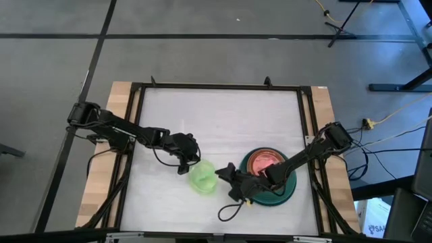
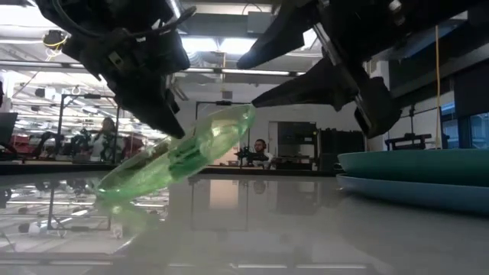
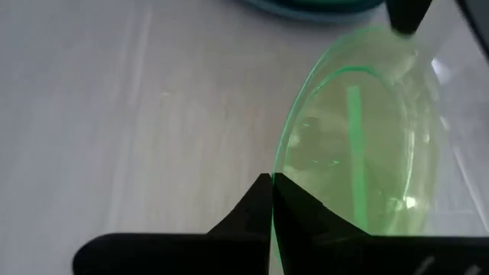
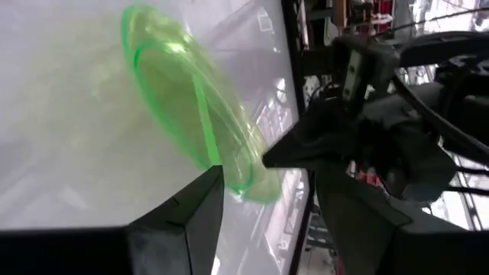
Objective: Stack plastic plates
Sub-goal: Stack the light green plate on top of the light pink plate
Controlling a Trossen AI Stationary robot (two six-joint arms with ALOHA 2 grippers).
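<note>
Left tool point(image 1: 187, 164) pinching tilted neon-green plate point(image 1: 202, 177), plate's far edge blurred

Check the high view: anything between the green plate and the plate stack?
Only the right gripper, open, its tips at the green plate. The plate stack sits behind it. The left gripper pinches the plate's other edge.
</note>
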